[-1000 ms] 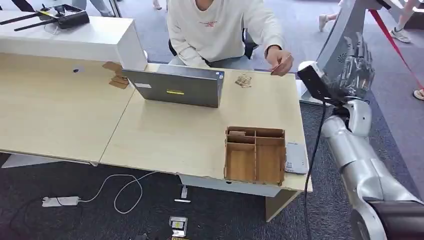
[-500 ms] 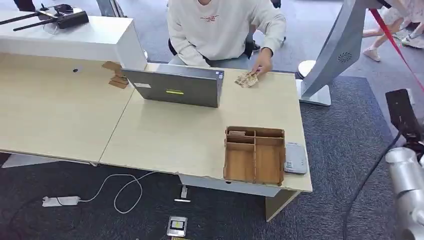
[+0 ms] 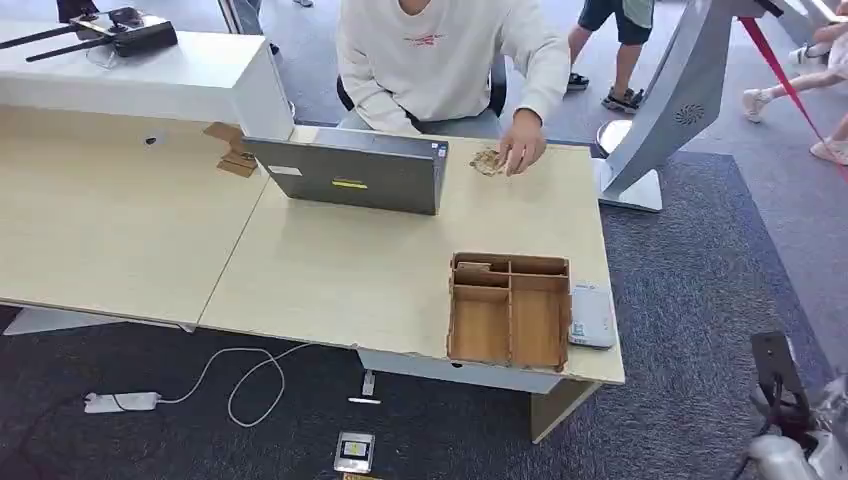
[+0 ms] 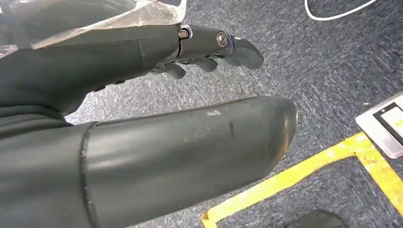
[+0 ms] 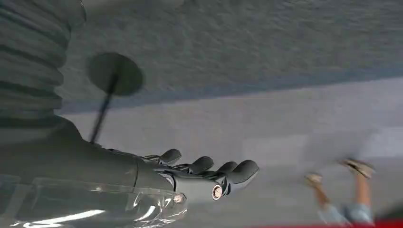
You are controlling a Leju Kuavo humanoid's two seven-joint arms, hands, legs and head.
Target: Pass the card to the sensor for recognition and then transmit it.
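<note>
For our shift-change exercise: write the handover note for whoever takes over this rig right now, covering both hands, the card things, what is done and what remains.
Left hand: hangs over the carpet, fingers apart, holding nothing.
Right hand: over the floor, also empty.
Sensor: lies at the desk's near right corner, beside the wooden tray.
Cards: a small pile at the desk's far edge, under the person's hand.
Done: apparently the pass, since the robot holds no card.
Left: nothing evident; confirm with the person whether another card follows.
</note>
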